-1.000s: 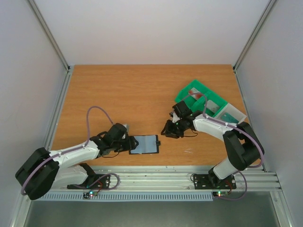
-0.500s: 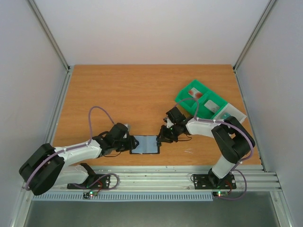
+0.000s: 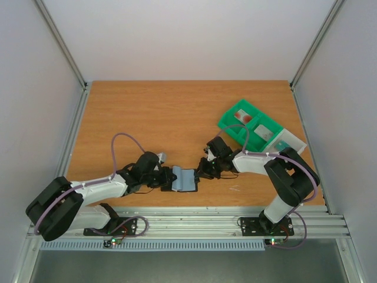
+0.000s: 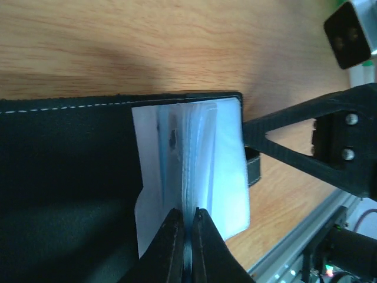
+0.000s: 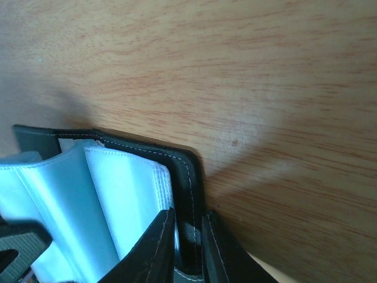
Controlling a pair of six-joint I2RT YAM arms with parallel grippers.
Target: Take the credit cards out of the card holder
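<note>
Pinching the blue-grey lining of the card holder with the left end effector, tips pressed together on the thin sleeves. Clamping the black right edge with the right end effector, only narrowly parted around it. Keeping the card holder half-folded on the surface, by its near edge, between both arms. Noting one pale, red-marked credit card lying in the green tray, far right. Possibly risking torn or buckled sleeves through opposed pulling, or slipping off the edge, given the shallow bite.
</note>
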